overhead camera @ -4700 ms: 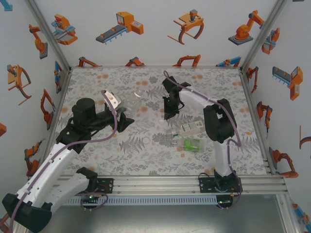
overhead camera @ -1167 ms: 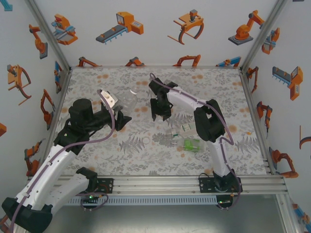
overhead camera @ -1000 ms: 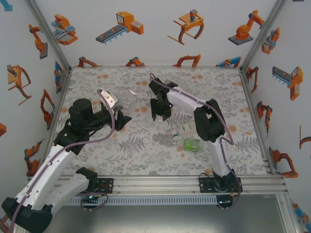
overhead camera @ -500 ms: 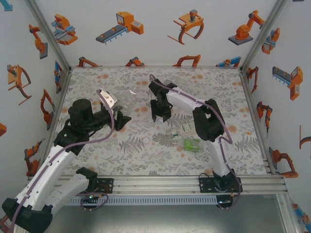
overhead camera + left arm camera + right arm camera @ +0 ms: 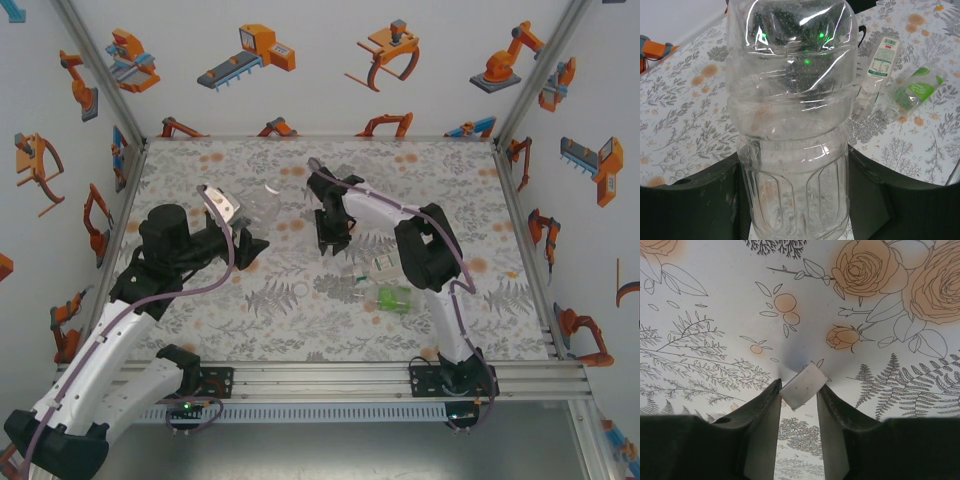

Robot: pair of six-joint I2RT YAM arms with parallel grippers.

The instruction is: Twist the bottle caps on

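Here's the right gripper point(image 5: 801, 389), jaws pinched on a white cap point(image 5: 802, 384). The cap sits tilted between the two tips, low over the flowered table point(image 5: 715, 300), and I can't tell whether it's actually clear of the surface. Over on the other side, the left gripper point(image 5: 792, 205) has its jaws pressed in on a clear bottle point(image 5: 790, 125), gripping the ribbed lower body, with the bottle pointing away from the wrist toward the middle of the table. Two more wait lying down near the right arm: a labelled bottle point(image 5: 880, 62) and a green bottle point(image 5: 912, 90), side by side and touching or nearly so. That cap looks feather-light, stiff and smooth, and with only a corner-to-corner bite it could twist or pop out, so a square hold across the rim would be safer. The clear bottle looks empty, thin-walled and springy. Squeeze too hard and it'll buckle, too soft and it'll spin when the cap is turned, so the ribbed band is the sensible place to hold it. I can't make out its neck from the wrist view, so lining up the threads looks like the tricky bit ahead.
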